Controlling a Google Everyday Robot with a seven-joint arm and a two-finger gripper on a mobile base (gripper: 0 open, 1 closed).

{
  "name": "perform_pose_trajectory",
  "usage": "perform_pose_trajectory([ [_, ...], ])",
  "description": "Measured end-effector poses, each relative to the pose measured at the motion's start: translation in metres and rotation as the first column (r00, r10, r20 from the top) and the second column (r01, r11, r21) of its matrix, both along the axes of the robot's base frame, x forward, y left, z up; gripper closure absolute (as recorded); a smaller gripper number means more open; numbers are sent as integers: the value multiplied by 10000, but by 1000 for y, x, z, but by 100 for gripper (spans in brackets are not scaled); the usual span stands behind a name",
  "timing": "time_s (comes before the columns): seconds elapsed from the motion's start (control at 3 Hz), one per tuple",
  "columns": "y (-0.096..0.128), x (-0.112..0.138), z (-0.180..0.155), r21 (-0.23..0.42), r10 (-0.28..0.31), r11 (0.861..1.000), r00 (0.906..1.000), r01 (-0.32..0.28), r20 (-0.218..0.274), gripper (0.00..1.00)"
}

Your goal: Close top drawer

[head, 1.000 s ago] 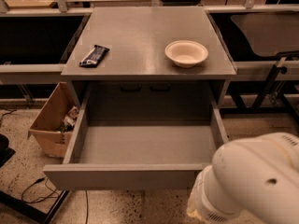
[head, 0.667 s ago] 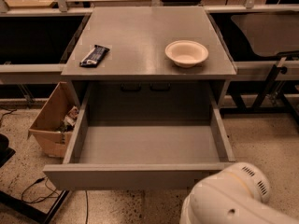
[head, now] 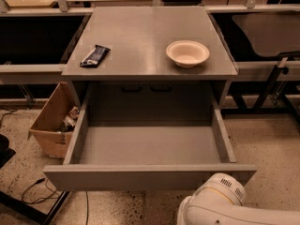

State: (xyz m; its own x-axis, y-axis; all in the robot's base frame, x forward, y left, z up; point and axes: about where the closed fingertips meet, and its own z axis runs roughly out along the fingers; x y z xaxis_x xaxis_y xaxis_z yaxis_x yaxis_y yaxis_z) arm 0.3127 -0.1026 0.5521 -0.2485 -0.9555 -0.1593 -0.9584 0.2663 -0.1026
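Bottom right: robot arm has sunk lower in frame vs 1 s ago and now shows just below the front panel of the top drawer. Drawer hasn't budged, pulled fully out of the cabinet, nothing inside. Gripper out of frame, so open/closed can't tell. Looks like arm is repositioning to push the front; closing not started. Bowl + snack bar sit on tabletop.

A white, rounded arm showed low down, just in front of the open drawer's front right corner. Its capped, vented joint pointed upward, and its pale body ran off to the right. The gripper was out of view.
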Motion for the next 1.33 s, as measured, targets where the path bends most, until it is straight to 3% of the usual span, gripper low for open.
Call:
perform_pose_trajectory([
  [0.33,-9,33,11,-80,-561,9983,9948,570,847,100],
  [0.67,-9,33,11,-80,-561,9983,9948,570,849,100],
  [1.0,-14,48,17,-168,-632,9977,9875,663,1447,100],
  [1.33,-22,90,33,-161,-938,9948,9649,1008,2452,100],
])
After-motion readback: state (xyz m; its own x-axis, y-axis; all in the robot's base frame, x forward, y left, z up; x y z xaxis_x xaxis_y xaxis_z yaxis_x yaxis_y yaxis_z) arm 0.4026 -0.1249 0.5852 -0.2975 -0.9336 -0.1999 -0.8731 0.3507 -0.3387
